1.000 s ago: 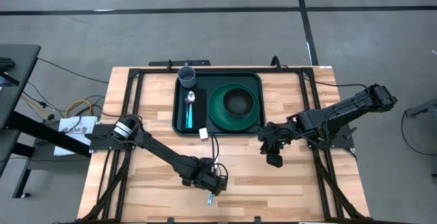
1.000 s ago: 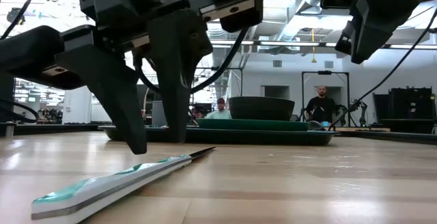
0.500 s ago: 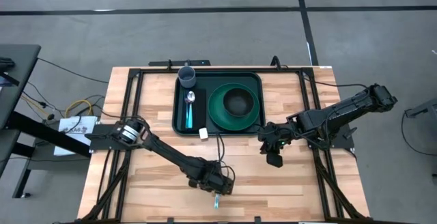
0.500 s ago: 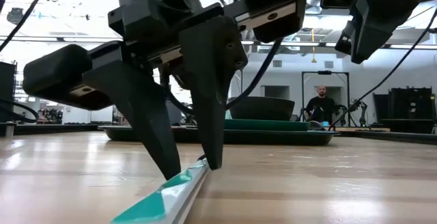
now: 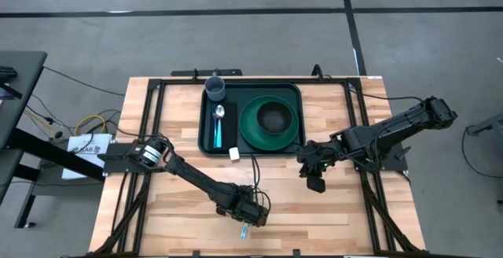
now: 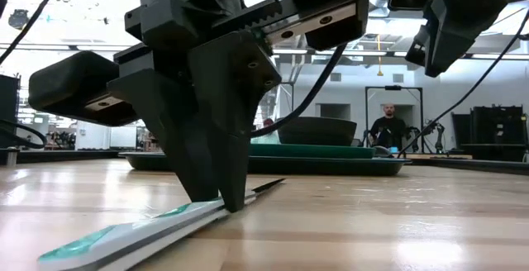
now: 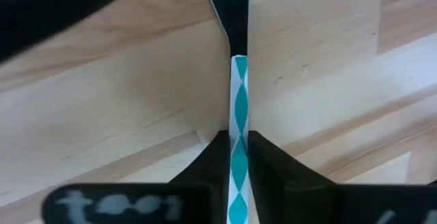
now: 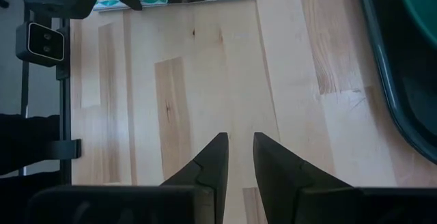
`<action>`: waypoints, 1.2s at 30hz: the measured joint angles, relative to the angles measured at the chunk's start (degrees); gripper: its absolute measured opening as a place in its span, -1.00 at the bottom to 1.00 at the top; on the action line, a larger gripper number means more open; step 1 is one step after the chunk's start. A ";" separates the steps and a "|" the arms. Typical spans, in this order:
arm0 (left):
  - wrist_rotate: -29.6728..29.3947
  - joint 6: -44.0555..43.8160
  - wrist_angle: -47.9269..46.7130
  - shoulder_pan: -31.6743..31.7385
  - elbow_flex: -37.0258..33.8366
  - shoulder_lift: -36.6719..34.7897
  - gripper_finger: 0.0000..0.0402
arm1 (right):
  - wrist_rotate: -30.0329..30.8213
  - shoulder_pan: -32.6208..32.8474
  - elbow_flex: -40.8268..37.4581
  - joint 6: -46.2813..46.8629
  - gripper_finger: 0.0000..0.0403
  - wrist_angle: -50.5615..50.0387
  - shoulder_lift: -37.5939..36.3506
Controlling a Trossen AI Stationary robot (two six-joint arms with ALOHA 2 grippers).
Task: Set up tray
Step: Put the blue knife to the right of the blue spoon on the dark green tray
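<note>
The tray [image 5: 250, 148] sits well beyond the left gripper [image 5: 248, 215], up the worktop, and is already loaded: a green plate [image 5: 271, 122] with a dark bowl [image 5: 273, 116], a spoon [image 5: 219, 124] on a black napkin [image 5: 230, 124], a grey cup [image 5: 214, 89]. One piece is judged still missing, the teal-handled knife [image 6: 157, 221], now pinched at the handle between the left gripper's jaws, low on the pale wooden worktop [image 5: 173, 211]. The right gripper [image 5: 315, 181] is held just off the tray's near corner, empty, fingers close but parted. Behind, a bright workshop and people are seen.
</note>
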 joint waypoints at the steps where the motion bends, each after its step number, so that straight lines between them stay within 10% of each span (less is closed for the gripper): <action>1: -0.16 0.18 -0.03 0.00 0.00 0.00 -0.91 | 0.00 0.00 0.00 0.00 -0.68 0.01 0.00; 36: -14.33 -5.02 -21.79 4.12 -0.31 -14.66 -0.97 | 0.00 0.00 0.00 -1.60 -0.68 -0.01 0.00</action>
